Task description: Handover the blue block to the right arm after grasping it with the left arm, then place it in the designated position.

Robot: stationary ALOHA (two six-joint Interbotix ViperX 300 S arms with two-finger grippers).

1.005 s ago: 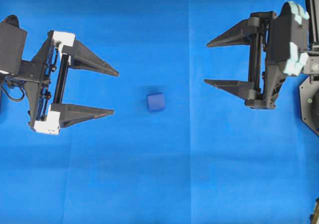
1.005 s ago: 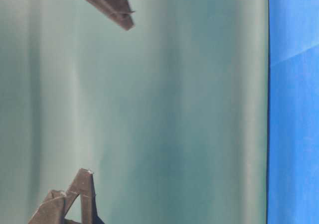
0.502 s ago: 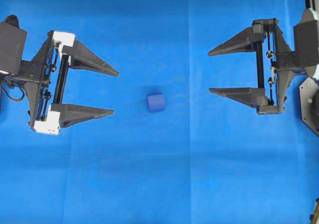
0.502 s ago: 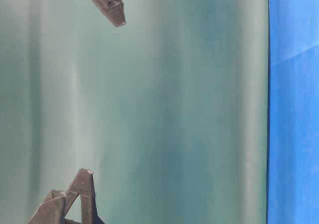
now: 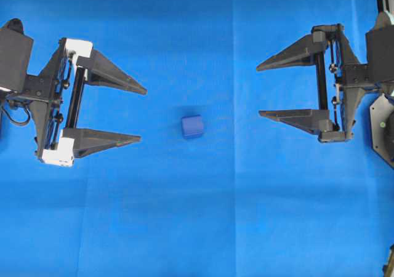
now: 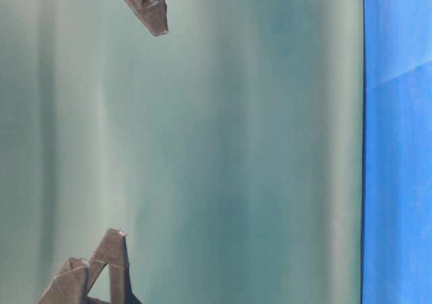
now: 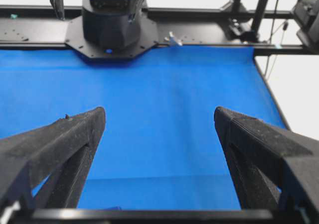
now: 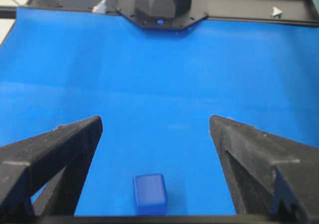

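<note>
The blue block (image 5: 192,126) lies alone on the blue cloth, midway between the two arms. To its left, my left gripper (image 5: 143,116), the one with white pieces at the finger bases, stands open and points at the block with a gap between tips and block. In the left wrist view the left gripper (image 7: 159,115) holds nothing. On the right, my all-black right gripper (image 5: 258,90) is open too, pointing left, further from the block and a bit higher in the view. The right wrist view has the block (image 8: 149,193) low between the spread tips of the right gripper (image 8: 155,122), untouched.
Blue cloth (image 5: 203,228) covers the whole table. The opposite arm's black base (image 7: 112,25) stands at the far edge, and the cloth ends at a black frame (image 7: 271,92) on the right. The table-level view holds two dark fingers (image 6: 152,10) against a green backdrop, with a strip of blue cloth on the right.
Over the last second my right gripper rolled at the wrist and settled slightly lower; its finger shifted in the table-level view. The left gripper and the block stayed put.
</note>
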